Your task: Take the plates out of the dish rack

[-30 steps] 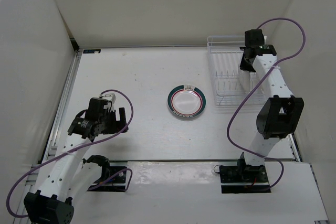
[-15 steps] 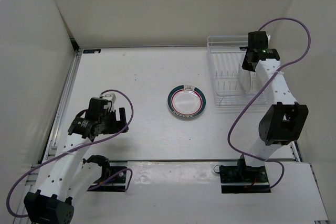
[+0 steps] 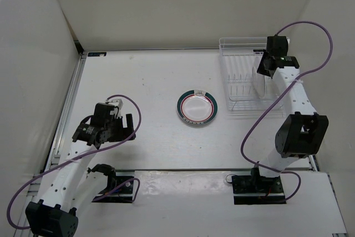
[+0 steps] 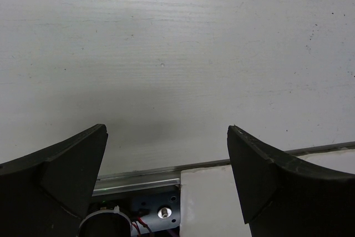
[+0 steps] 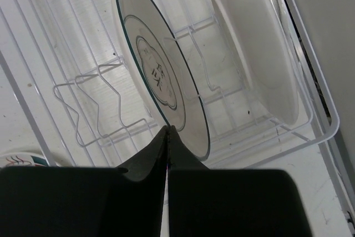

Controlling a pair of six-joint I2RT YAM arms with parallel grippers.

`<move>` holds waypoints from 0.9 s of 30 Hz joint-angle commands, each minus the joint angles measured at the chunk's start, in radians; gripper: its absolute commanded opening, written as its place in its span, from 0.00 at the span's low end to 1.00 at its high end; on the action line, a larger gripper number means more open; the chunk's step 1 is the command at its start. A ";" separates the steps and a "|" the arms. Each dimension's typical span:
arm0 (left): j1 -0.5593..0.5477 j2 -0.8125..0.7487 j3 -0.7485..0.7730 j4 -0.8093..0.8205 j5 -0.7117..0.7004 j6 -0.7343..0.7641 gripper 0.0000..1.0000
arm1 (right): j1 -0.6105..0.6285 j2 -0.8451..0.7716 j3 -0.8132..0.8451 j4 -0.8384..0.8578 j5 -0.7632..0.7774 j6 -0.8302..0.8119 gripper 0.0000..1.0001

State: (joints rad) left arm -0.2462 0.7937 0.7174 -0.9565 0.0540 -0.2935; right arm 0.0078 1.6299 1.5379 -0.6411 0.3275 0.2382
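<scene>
The thin-rimmed plate (image 5: 161,76) stands upright in the rack (image 3: 238,43) at two o'clock. The right gripper (image 5: 168,129), part open a second ago, has now pinched shut on its rim. The green-rimmed plate (image 3: 197,107) lies flat mid-table, unmoved. At eight o'clock the left gripper (image 4: 166,129) hangs open as before.

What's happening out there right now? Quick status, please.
Left gripper open above table. Right gripper shut at standing plate's rim, grip unclear. Green-rimmed plate already on table. White dish stands close beside in rack.
</scene>
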 commanded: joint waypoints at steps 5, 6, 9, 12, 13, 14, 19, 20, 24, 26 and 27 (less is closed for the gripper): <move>-0.001 0.010 0.007 0.016 0.018 -0.006 1.00 | -0.057 0.038 -0.119 0.092 -0.131 0.030 0.03; -0.001 0.009 0.007 0.016 0.017 -0.006 1.00 | -0.058 0.038 -0.134 0.099 -0.134 0.033 0.05; -0.002 0.009 0.007 0.018 0.017 -0.006 1.00 | -0.066 0.044 -0.144 0.106 -0.151 0.036 0.12; -0.002 0.009 0.010 0.019 0.017 -0.006 1.00 | -0.072 0.054 -0.147 0.103 -0.163 0.041 0.12; -0.004 0.007 0.007 0.016 0.018 -0.006 1.00 | -0.077 0.062 -0.147 0.106 -0.169 0.042 0.13; -0.004 0.010 0.008 0.022 0.018 -0.006 1.00 | -0.077 0.061 -0.145 0.106 -0.173 0.044 0.15; -0.004 0.009 0.008 0.019 0.017 -0.006 1.00 | -0.081 0.064 -0.145 0.103 -0.194 0.044 0.17; -0.002 0.009 0.005 0.018 0.017 -0.006 1.00 | -0.081 0.062 -0.147 0.103 -0.193 0.043 0.09; -0.001 0.012 0.007 0.019 0.020 -0.006 1.00 | -0.083 0.051 -0.142 0.107 -0.197 0.038 0.00; -0.001 0.010 0.010 0.016 0.021 -0.004 1.00 | -0.085 0.045 -0.136 0.104 -0.202 0.035 0.00; -0.002 0.009 0.008 0.016 0.020 -0.006 1.00 | -0.086 0.044 -0.133 0.109 -0.203 0.033 0.00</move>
State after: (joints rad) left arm -0.2462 0.8089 0.7174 -0.9569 0.0608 -0.2966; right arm -0.0666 1.7157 1.3781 -0.5503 0.1364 0.2798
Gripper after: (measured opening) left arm 1.000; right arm 0.001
